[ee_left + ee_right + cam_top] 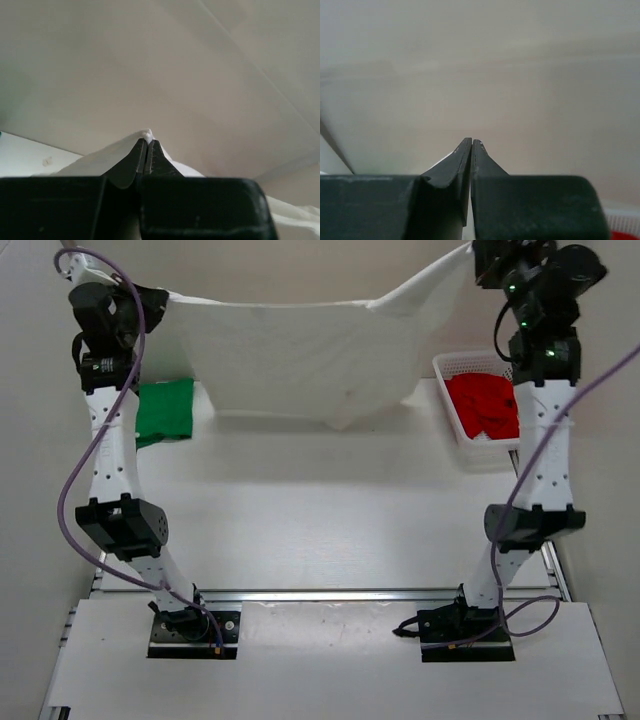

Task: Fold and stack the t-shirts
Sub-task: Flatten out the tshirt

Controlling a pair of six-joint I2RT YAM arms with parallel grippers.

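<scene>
The off-white t-shirt [300, 360] hangs stretched in the air between both raised arms, and its lower edge sags toward the table. My left gripper [160, 298] is shut on its left corner; the left wrist view shows white cloth [100, 160] pinched at the shut tips of the left gripper [147, 141]. At the top right, my right gripper [478, 265] is shut on the shirt's other corner. In the right wrist view the right gripper [471, 141] has its jaws pressed together. The green t-shirt [165, 410] lies on the table at the left. The red t-shirt [485, 405] sits crumpled in the basket.
A white mesh basket [450, 365] stands at the right, under the right arm. Both arm bases are bolted at the near edge. The hanging shirt hides the back of the table.
</scene>
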